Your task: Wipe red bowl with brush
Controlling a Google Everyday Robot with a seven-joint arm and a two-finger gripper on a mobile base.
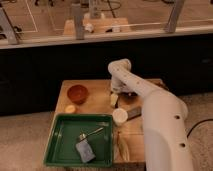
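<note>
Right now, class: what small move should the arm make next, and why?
Probably secure the brush before moving off: the tool is low over the table, beside the red bowl but apart from it, and I cannot tell that it holds the brush.

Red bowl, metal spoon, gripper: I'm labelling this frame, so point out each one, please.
red bowl [77, 92], camera view, its dark inside.
metal spoon [95, 131], camera view, middle of its handle.
gripper [114, 98], camera view, its tip, just right of the red bowl.

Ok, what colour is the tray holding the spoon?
Green tray, clearest in the camera view; the gripper hangs over the table, right of the red bowl.
</note>
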